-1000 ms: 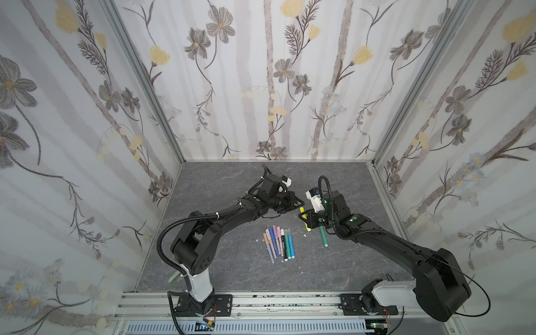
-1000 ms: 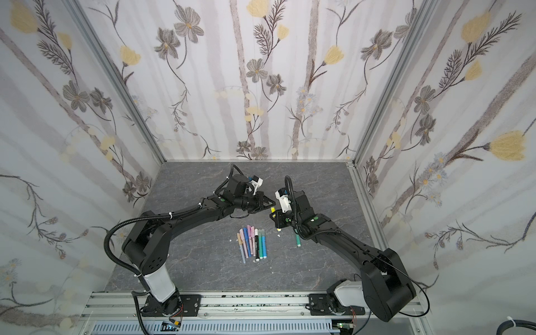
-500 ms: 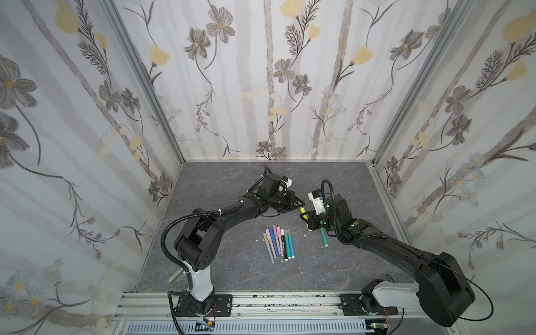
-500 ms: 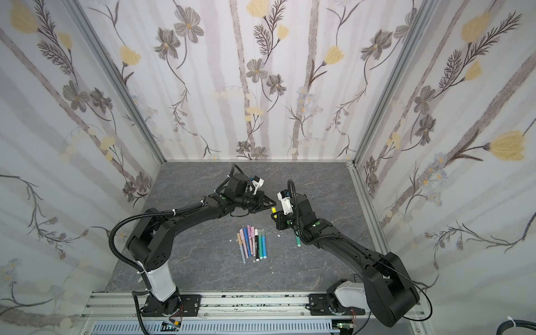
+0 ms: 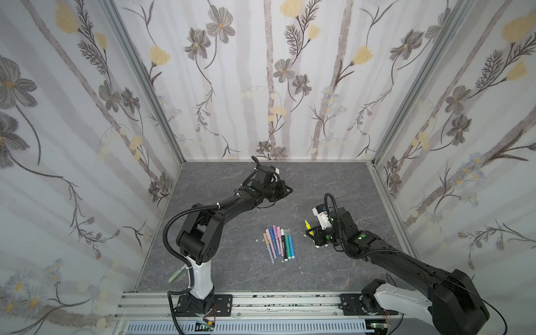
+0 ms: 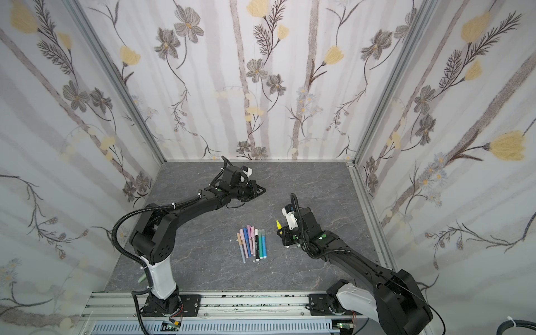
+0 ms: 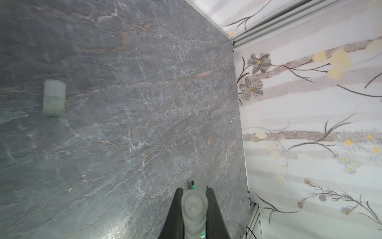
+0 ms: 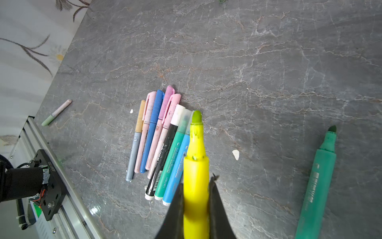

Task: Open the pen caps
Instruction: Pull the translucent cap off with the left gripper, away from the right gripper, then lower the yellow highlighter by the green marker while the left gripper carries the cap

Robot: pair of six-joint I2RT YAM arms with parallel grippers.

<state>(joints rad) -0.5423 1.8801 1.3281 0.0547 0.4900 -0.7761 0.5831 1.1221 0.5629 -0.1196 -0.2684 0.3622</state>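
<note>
The left claw (image 7: 194,192) is clenched on a frosted cap (image 7: 194,209), whose round end faces the wrist camera. In both top views this claw (image 5: 285,190) hangs over the far middle of the grey bench (image 5: 232,261), well apart from the pens. A second frosted cap (image 7: 54,98) lies loose on the bench, away from that claw. The right claw (image 8: 197,182) grasps a yellow highlighter (image 8: 196,157) by its barrel, with the greenish tip bare and pointing out past the fingers. In a top view this claw (image 5: 310,232) sits just right of the row of capped pens (image 5: 278,242). The row lies near the middle of the bench, with the pens side by side and touching. Their pastel caps (image 8: 170,97) in tan, pink, blue and purple, plus a few pale frosted ones, are on the far ends. An uncapped green marker (image 8: 318,180) lies flat on the bench near the right claw, apart from the row. A pale green-and-pink pen (image 5: 177,274) lies alone at the near left, beside the left arm's base.
</note>
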